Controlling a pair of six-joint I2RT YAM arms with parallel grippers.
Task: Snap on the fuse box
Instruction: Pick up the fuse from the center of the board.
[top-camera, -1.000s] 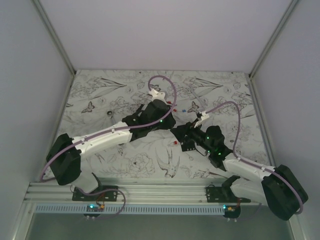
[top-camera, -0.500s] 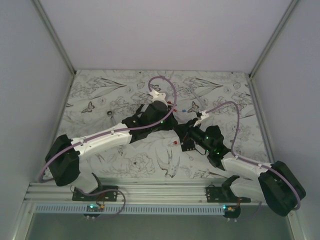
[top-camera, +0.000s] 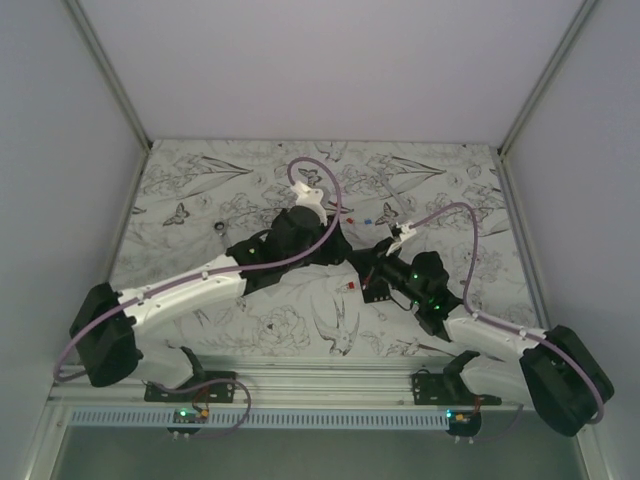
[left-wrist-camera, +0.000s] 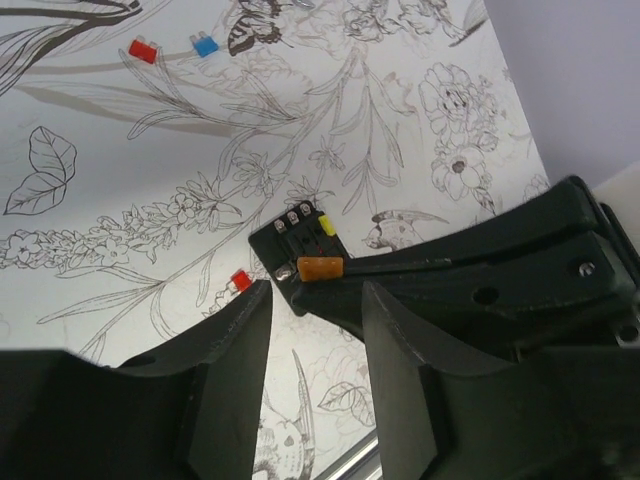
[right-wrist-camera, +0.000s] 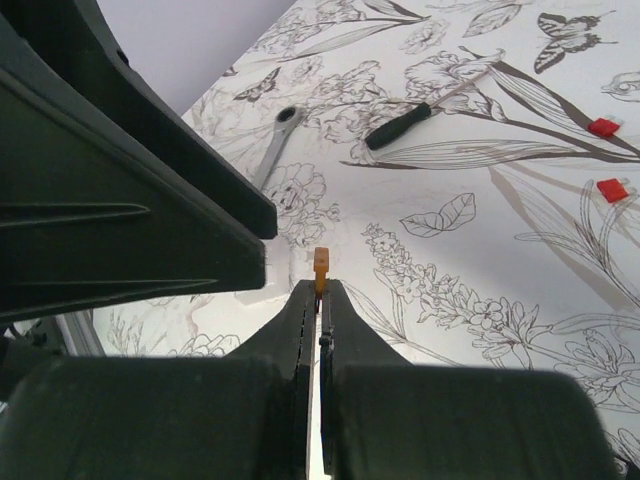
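Note:
The fuse box (left-wrist-camera: 295, 238) is a small black block on the flowered table, with a yellow fuse in one slot; it also shows in the top view as the fuse box (top-camera: 375, 292). My right gripper (right-wrist-camera: 320, 292) is shut on a small orange fuse (right-wrist-camera: 321, 260). It holds that orange fuse (left-wrist-camera: 319, 267) up in the air, near my left gripper's fingers. The box itself is hidden in the right wrist view. My left gripper (left-wrist-camera: 316, 305) hangs just above and before the box, open, with nothing between its fingers (left-wrist-camera: 238, 335).
A loose red fuse (left-wrist-camera: 241, 281) lies beside the box. Another red fuse (left-wrist-camera: 143, 50) and a blue fuse (left-wrist-camera: 205, 45) lie farther back. A black-handled tool (right-wrist-camera: 400, 124) and a wrench (right-wrist-camera: 274, 140) lie at the far left. The left arm (right-wrist-camera: 110, 190) is close to the right gripper.
The left arm's elbow has swung down and to the left, and its wrist has shifted slightly left. The right arm has barely moved.

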